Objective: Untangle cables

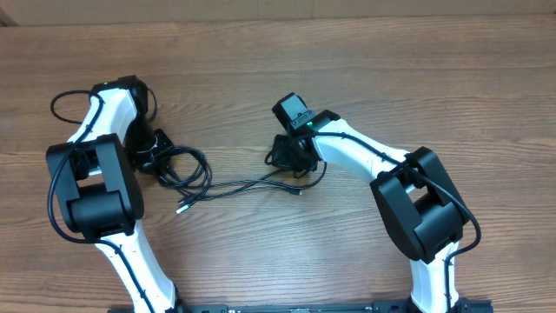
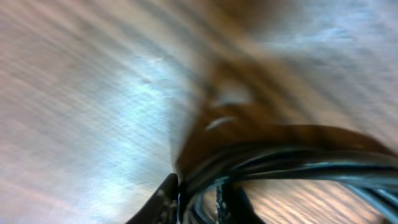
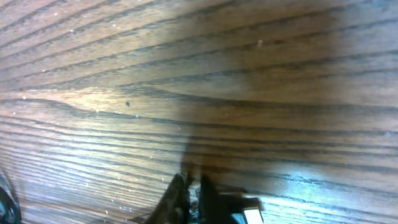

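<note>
While thin black silver-tipped cables (image 1: 228,185) lie coiled centre-left on the brown wooden table (image 1: 261,69) and trail right, the right gripper (image 1: 294,165) sits pressed together over their right end and the left gripper (image 1: 156,152), slightly open and closing, at the coil; the pulling-apart step looks in hand, next needing one cord isolated.

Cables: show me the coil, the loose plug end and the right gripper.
coil (image 1: 174,176), overhead view, bunched strands.
loose plug end (image 1: 181,209), overhead view, silver tip.
right gripper (image 3: 191,186), right wrist view, between fingertips.
</note>
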